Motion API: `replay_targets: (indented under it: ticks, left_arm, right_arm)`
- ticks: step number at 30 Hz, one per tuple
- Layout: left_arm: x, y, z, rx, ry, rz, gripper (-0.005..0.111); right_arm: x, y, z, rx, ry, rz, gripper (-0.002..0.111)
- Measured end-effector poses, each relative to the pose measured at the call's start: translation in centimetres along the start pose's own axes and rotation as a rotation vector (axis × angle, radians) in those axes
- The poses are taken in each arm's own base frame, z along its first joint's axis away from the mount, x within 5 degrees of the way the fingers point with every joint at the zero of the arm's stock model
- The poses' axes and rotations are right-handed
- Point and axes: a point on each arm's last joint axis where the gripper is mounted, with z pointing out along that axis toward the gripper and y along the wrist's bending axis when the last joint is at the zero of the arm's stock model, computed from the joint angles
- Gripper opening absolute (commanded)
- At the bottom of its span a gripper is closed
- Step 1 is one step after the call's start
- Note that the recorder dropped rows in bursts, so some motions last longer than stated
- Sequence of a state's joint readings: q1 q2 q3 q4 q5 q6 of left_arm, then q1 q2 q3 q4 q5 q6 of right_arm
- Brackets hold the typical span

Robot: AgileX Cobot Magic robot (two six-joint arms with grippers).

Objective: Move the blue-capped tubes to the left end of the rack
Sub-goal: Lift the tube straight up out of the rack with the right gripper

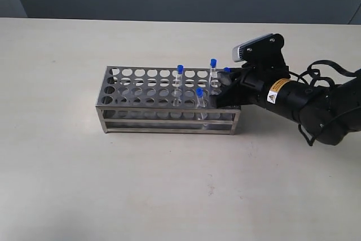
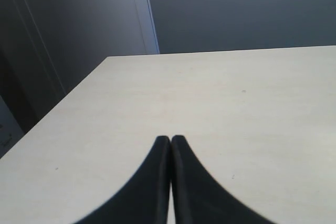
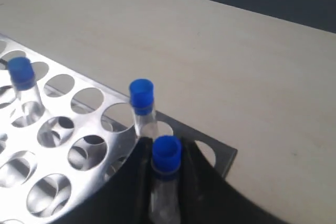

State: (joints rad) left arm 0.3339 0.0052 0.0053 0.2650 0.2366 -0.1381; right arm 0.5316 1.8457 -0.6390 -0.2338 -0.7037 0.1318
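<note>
The steel rack (image 1: 169, 109) stands mid-table, and its right end shows in the right wrist view as the rack (image 3: 119, 132). Three blue-capped tubes stand in its right half: one (image 1: 180, 70), one (image 1: 213, 63) and one (image 1: 199, 93). A fourth tube (image 1: 227, 70) is at the rack's right end, between the fingers of my right gripper (image 1: 224, 80). In the right wrist view, the right gripper (image 3: 167, 142) is shut on this tube (image 3: 167, 153) just below the cap. Beyond it stand a neighbouring tube (image 3: 142, 95) and a farther tube (image 3: 21, 73). My left gripper (image 2: 170, 138) is shut and empty over bare table.
The pale table (image 1: 84, 184) spreads round the rack. The left half of the rack's holes hold no tubes. A dark wall stands behind the table's far edge. The left arm is outside the exterior view.
</note>
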Motion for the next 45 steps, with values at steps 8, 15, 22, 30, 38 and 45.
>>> replay_targets:
  ticks: [8,15,22,30,38,45]
  left_arm:
    - [0.0,0.0,0.0,0.000,0.000,0.000,0.001]
    - [0.0,0.0,0.0,0.000,0.000,0.000,0.001]
    - [0.0,0.0,0.0,0.000,0.000,0.000,0.001]
    - [0.0,0.0,0.0,0.000,0.000,0.000,0.001]
    - [0.0,0.0,0.0,0.000,0.000,0.000,0.001]
    - [0.0,0.0,0.0,0.000,0.000,0.000,0.001]
  right_arm:
    - [-0.5,0.1,-0.4,-0.013,0.005,-0.026,0.000]
    - [-6.7,0.5,-4.5,-0.005,-0.152,-0.111,0.000]
    - [-14.3,2.7,-7.1,-0.036,-0.341,-0.202,0.000]
    - [-16.9,8.7,-2.9,-0.200,-0.375,-0.260,0.000]
    - [-16.0,11.9,3.7,-0.274,-0.313,-0.233,0.000]
    - [-15.0,12.3,7.3,-0.292,-0.255,-0.166,0.000]
